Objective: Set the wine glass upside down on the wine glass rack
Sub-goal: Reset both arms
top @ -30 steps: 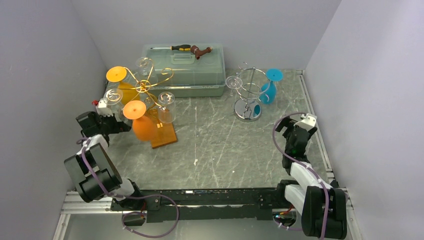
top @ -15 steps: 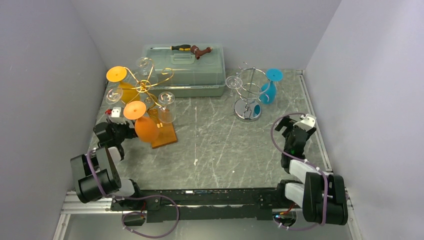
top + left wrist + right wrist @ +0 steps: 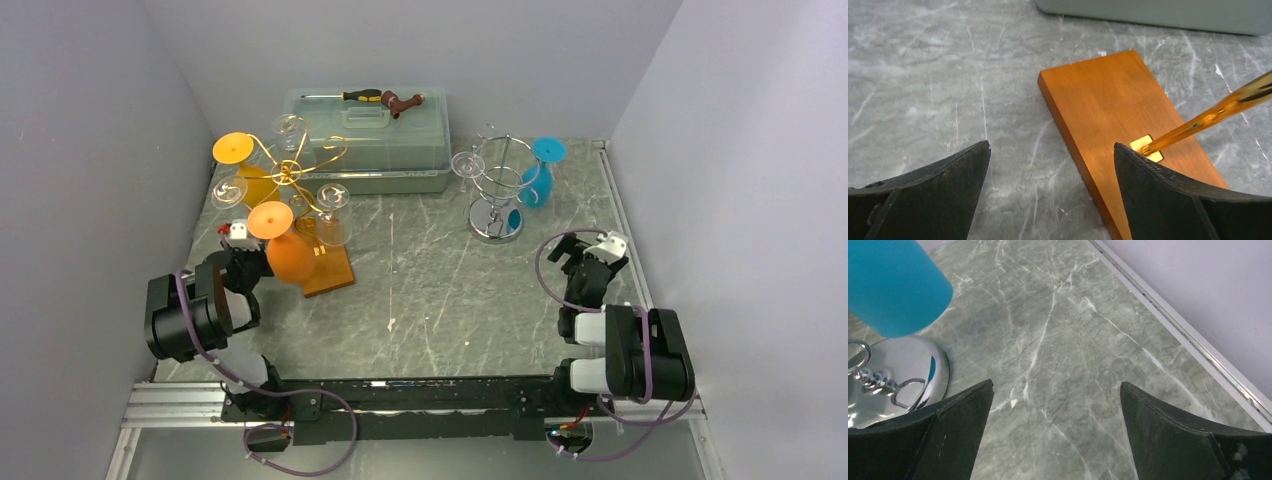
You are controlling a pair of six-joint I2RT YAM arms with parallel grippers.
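Your left gripper (image 3: 242, 262) sat empty with its jaws spread wide, just left of the orange plastic wine glass (image 3: 290, 258). The glass hung upside down on the gold wire rack (image 3: 288, 172), foot uppermost and bowl over the orange wooden base (image 3: 1118, 110). Your right gripper (image 3: 590, 265), also spread and empty, was well apart at the right, so the left arm was nearer.

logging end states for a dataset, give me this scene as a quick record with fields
left end effector: open, empty, facing wooden base
right end effector: open, empty, facing bare table right of chrome rack
gold rack: two orange wine glasses and clear glasses hanging upside down
chrome rack load: blue wine glass hanging upside down
back of table: toolbox, screwdriver on lid
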